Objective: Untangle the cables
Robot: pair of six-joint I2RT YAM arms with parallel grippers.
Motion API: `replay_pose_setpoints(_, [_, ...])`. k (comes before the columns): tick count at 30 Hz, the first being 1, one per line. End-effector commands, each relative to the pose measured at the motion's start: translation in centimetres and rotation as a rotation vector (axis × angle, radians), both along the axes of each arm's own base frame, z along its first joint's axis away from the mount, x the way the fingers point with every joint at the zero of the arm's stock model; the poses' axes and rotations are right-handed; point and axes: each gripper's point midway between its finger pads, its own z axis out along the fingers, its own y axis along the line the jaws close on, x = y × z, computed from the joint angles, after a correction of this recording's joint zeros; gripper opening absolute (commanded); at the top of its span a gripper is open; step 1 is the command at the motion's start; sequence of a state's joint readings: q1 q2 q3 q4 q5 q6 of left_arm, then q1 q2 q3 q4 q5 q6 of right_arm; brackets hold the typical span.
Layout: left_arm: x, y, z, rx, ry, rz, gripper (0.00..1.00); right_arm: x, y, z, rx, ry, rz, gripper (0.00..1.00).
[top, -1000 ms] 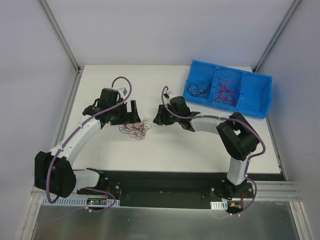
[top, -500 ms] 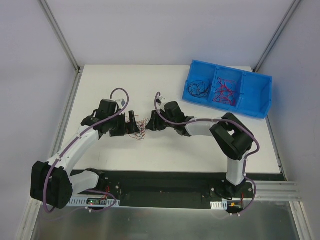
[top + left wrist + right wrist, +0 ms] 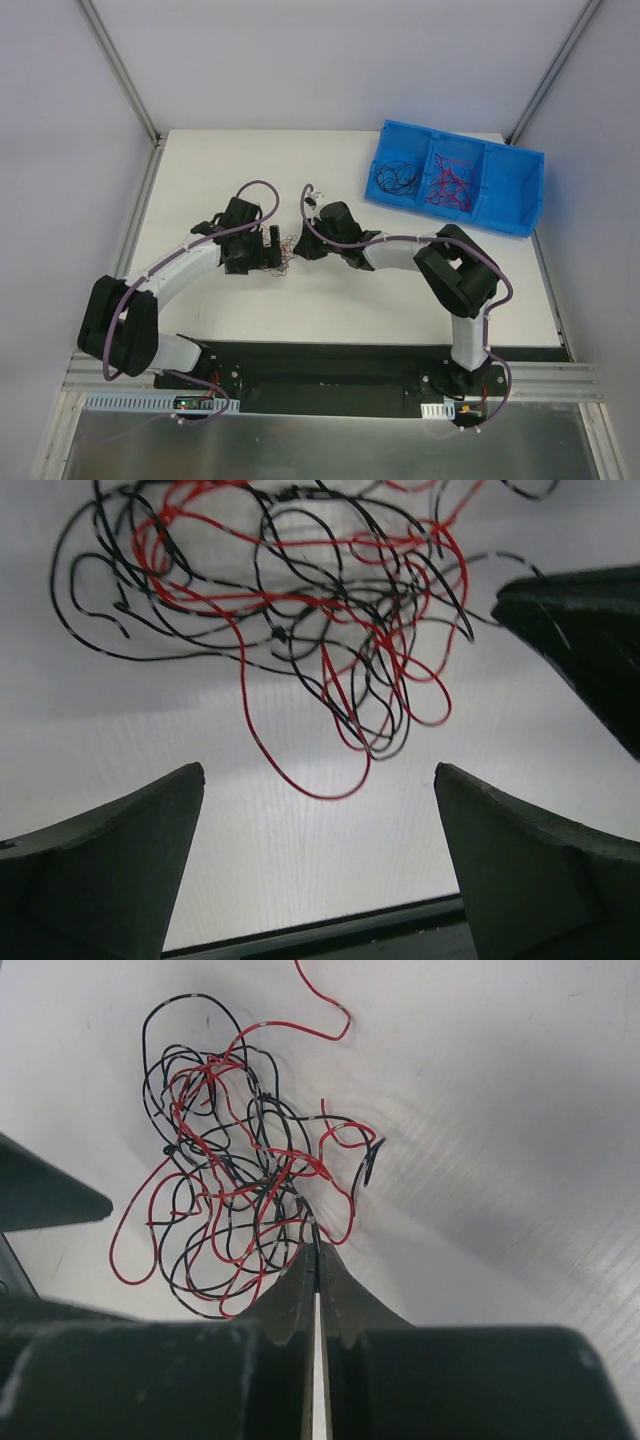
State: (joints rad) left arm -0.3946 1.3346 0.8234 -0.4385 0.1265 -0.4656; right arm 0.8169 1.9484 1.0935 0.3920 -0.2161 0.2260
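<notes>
White table | thin curly red-black cables | left jaws wide | right jaws pinching them

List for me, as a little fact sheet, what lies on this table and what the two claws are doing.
Main item: tangle of thin red and black wires, lying on the white table
Left gripper: open, facing the tangle, holding nothing
Right gripper: shut, apparently pinching the tangle's edge
Blue bin: far right corner; black wires in left section, red wires in middle
</notes>
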Motion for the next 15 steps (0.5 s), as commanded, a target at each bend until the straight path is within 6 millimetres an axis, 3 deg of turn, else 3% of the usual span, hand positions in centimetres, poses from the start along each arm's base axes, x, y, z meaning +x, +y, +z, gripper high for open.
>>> replay_pose_setpoints(1, [4.0,1.4,0.2,0.126,-0.07,0.11,0.99,0.8,0.8,2.5,0.046,-0.061,-0.001,0.0])
replay_pose_setpoints(9, [7.3,0.0,-2.3,0.143,-0.028,0.137,0.99,-1.3,0.3,5.0,0.179,-0.085,0.035,0.0])
replay_pose_setpoints(15, [7.9,0.3,-4.6,0.172,0.025,0.171,0.99,-3.0,-3.0,10.1,0.246,-0.18,-0.024,0.0])
